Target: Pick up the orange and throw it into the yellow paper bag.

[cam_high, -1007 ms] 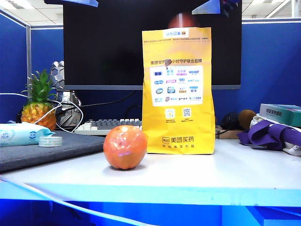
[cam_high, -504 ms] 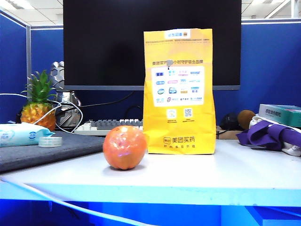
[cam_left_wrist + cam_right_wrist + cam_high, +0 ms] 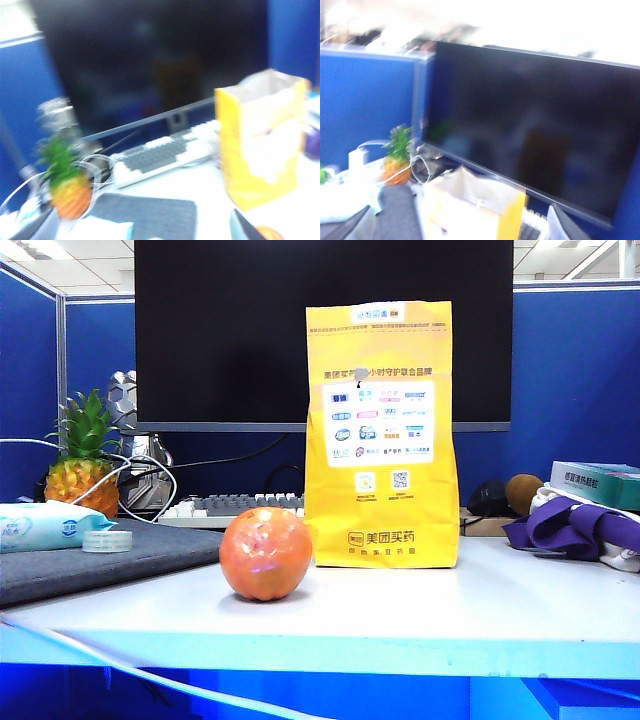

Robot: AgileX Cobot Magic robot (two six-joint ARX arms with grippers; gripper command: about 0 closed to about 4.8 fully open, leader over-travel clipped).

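Looking left to right, you are seeing the pale mottled fruit (image 3: 265, 552) sitting unmoved on the table (image 3: 420, 605); the yellow paper bag (image 3: 381, 435) is standing just right of it. The reddish orange glimpsed above the bag a second ago is gone from sight. Both arms have left the exterior view. Left gripper (image 3: 140, 231): you cannot tell its jaws. Right gripper (image 3: 457, 227) is standing spread wide, empty.

A pale, mottled orange fruit (image 3: 266, 553) sits near the front of the white desk (image 3: 420, 605). At far left a pineapple (image 3: 82, 462) stands behind a grey mat (image 3: 110, 555) carrying a wipes pack (image 3: 45, 524) and tape roll (image 3: 107, 540). A keyboard (image 3: 235, 505) lies below the dark monitor (image 3: 230, 330). Purple cloth (image 3: 575, 524) lies at right.
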